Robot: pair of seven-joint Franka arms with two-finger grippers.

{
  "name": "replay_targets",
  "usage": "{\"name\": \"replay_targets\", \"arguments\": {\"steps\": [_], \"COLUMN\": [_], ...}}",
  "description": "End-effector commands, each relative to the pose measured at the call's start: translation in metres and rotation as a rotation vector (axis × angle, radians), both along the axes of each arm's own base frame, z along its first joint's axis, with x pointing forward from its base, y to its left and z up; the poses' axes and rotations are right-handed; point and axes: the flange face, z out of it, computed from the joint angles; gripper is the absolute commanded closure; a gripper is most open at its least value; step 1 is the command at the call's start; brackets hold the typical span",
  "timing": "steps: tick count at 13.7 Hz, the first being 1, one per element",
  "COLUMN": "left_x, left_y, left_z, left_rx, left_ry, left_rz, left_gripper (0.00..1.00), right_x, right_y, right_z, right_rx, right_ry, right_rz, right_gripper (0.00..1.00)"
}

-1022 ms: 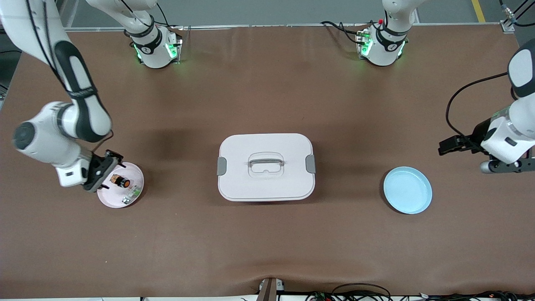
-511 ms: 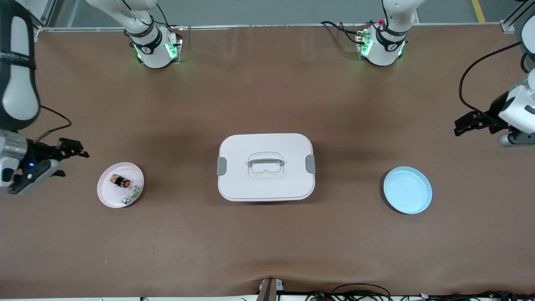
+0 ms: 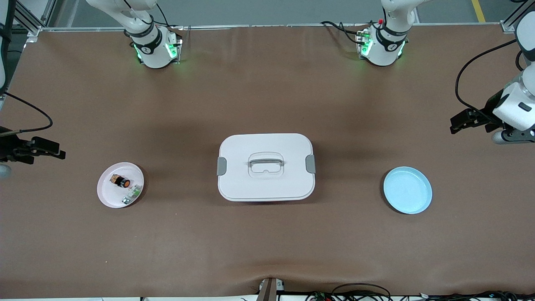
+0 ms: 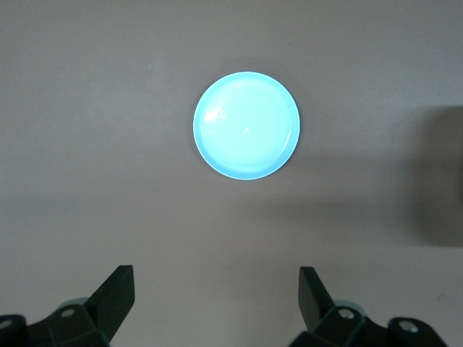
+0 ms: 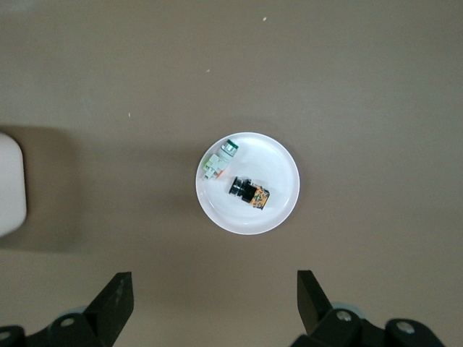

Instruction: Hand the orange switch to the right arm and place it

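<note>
Right claw (image 5: 214, 303): fingers spread wide, nothing between them, high over the desk edge at the right arm's end; in the front view only its black tip shows at the frame border (image 3: 42, 147). Compared with a second ago, when it hung right at the pink plate, and half a second ago, when it was already clear of it, it has withdrawn farther toward that end of the desk.

Left claw (image 4: 215, 300): fingers likewise spread and empty, up over the desk at the left arm's end (image 3: 464, 121). It has shifted only slightly since half a second ago.

Count of items on the brown paper-covered desk (image 3: 267, 242):
- One small round pale pink plate (image 3: 108, 196), toward the right arm's end.
- One orange switch (image 3: 122, 181), a stubby black cylinder with an orange face, lying on its side in that plate; also seen from the right wrist (image 5: 249, 194). Unmoved from the earlier frames.
- One small white-and-green part (image 3: 133, 193), in the same plate just beside the switch and nearer the front camera.
- One white rectangular lidded container (image 3: 266, 167) with a recessed handle and two grey side clips, mid-desk, lid on.
- One round light blue plate (image 3: 407, 190), toward the left arm's end, nothing in it.

Two arm bases (image 3: 154, 48) stand along the top of the front view.
</note>
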Motion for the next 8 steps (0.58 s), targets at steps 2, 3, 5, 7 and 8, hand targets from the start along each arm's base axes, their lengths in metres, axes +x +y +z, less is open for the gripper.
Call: {"name": "replay_targets", "arguments": {"steps": [2, 3, 5, 7, 8], "left_x": [-0.007, -0.008, -0.013, -0.022, -0.029], "left_y": [-0.008, -0.009, -0.006, -0.003, -0.004], "left_z": [0.009, 0.013, 0.022, 0.031, 0.04], "left_rx": [-0.018, -0.025, -0.048, -0.047, -0.048], "left_ry": [-0.015, -0.022, -0.037, -0.028, -0.035], "left_rz": [-0.01, -0.009, 0.008, 0.01, 0.003], "left_gripper": [0.0, 0.0, 0.0, 0.0, 0.0], "right_x": [-0.007, -0.01, -0.015, -0.018, -0.021], "right_y": [-0.002, -0.006, -0.003, 0.002, 0.004], "right_z": [0.043, 0.06, 0.069, 0.075, 0.075], "right_rx": [-0.008, -0.009, -0.011, -0.011, -0.003], "right_ry": [-0.008, -0.034, -0.033, -0.035, -0.019], "right_rz": [-0.152, -0.153, -0.138, -0.14, -0.138], "right_gripper": [0.0, 0.0, 0.0, 0.0, 0.0]}}
